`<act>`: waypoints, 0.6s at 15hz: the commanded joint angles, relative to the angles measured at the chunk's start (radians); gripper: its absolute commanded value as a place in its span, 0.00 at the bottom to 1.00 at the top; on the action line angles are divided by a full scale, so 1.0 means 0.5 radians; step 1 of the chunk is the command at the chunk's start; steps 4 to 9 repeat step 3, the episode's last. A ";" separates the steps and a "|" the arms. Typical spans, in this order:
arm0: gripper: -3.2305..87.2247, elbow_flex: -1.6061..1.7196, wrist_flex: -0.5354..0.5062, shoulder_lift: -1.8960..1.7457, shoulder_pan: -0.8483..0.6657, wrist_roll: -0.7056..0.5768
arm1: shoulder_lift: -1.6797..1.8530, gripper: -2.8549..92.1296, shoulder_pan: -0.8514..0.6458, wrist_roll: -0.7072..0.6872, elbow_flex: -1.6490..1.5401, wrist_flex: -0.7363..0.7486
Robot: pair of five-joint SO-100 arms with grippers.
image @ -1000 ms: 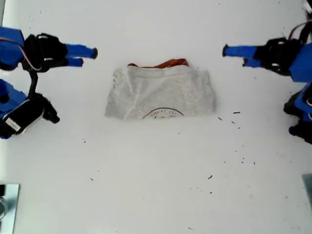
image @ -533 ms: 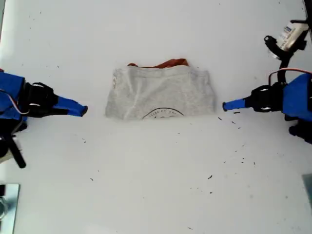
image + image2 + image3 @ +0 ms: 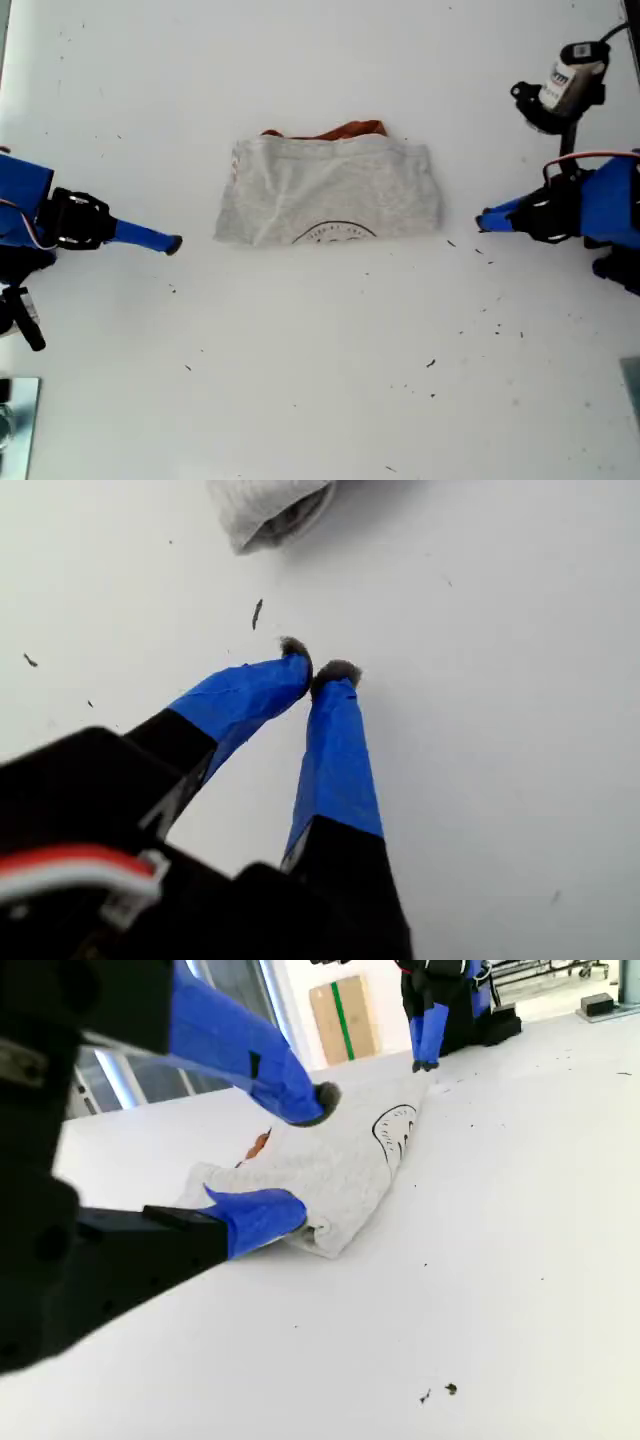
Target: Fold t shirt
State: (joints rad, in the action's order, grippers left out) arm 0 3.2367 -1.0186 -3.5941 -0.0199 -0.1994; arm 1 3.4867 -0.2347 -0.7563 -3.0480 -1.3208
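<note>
Seen from the exterior view's left, our second hand point(image 3: 172, 243) lies released, jaws apart, short of the t shirt point(image 3: 330, 190). The shirt is folded mid-worktop point(image 3: 320, 380) with its long axis across the view. Only an orange strip shows along its far edge, and the dark print is cut off at its near edge. On the right, our first hand point(image 3: 482, 222) is clenched on nothing.

Lab or workshop: white table point(image 3: 320, 380), cardboard box point(image 3: 343, 1020) beyond.

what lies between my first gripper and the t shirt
Just bare table and one dark speck, shown in the first wrist view.
</note>
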 commanded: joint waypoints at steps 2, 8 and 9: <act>0.18 0.021 0.000 -0.012 0.021 -0.009 | 0.021 0.07 -0.015 -0.067 -0.120 -0.025; 0.18 0.021 0.000 -0.012 0.021 -0.009 | 0.021 0.07 -0.015 -0.067 -0.120 -0.025; 0.18 0.021 0.000 -0.012 0.021 -0.009 | 0.021 0.07 -0.015 -0.067 -0.120 -0.025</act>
